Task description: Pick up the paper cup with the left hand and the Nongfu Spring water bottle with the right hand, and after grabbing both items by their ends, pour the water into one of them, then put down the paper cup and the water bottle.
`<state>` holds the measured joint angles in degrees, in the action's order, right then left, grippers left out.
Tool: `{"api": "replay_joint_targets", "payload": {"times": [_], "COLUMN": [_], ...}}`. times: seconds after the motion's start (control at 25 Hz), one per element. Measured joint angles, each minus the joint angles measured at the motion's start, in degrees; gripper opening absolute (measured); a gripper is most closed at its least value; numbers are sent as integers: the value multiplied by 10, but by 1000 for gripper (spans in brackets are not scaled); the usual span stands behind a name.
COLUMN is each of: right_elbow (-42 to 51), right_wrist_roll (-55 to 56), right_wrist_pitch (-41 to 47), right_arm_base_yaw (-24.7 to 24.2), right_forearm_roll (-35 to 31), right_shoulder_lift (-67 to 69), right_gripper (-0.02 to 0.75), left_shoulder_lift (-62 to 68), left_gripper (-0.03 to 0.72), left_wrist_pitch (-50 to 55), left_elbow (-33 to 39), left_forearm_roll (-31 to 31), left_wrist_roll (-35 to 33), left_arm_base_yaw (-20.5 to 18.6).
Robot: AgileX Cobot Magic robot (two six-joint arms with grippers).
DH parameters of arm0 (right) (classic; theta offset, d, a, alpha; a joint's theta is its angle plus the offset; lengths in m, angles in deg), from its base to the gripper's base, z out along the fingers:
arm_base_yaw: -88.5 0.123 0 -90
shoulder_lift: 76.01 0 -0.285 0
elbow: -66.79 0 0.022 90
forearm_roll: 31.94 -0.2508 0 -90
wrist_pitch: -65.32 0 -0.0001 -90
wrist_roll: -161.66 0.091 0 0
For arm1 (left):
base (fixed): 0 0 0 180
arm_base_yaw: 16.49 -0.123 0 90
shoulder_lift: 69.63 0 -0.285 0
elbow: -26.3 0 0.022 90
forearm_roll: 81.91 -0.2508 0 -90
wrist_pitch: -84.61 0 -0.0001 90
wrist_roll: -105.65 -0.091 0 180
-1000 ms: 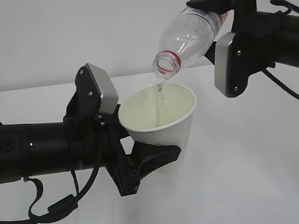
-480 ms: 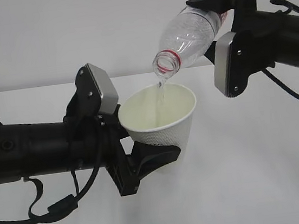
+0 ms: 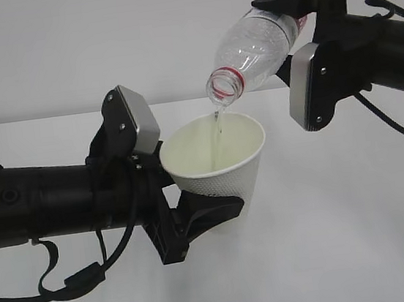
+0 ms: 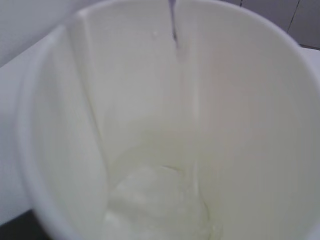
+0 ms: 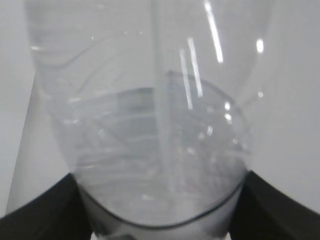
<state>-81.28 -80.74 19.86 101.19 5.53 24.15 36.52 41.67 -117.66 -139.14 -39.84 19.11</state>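
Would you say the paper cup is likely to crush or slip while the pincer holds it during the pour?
The paper cup probably deforms easily: its wall looks thin. The left pincer holds it low, and its rim looks round, so the squeeze seems gentle. Water pools at the bottom, so it is likely getting heavier; the dimpled wall may resist slipping.

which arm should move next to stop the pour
Right. Its gripper holds the tilted bottle over the cup; tipping it upright would likely stop the water. The left gripper just holds the cup.
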Motion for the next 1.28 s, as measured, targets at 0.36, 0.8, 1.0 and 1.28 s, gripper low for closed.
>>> {"api": "replay_joint_targets", "payload": {"times": [0.36,0.8,1.0,1.28], "right_elbow": [0,0,0,0], "right_wrist_roll": [-1,-1,-1,-2], "right_wrist_pitch": [0,0,0,0], "right_arm_base_yaw": [0,0,0,0], "right_forearm_roll": [0,0,0,0], "right_shoulder_lift": [0,0,0,0], "right_gripper": [524,524,524,524], "left_shoulder_lift": [0,0,0,1], "left_gripper": [503,503,503,502], "left_wrist_pitch": [0,0,0,0], "left_elbow": [0,0,0,0], "left_forearm_roll": [0,0,0,0], "left_wrist_roll": [0,0,0,0], "left_arm_base_yaw": [0,0,0,0]}}
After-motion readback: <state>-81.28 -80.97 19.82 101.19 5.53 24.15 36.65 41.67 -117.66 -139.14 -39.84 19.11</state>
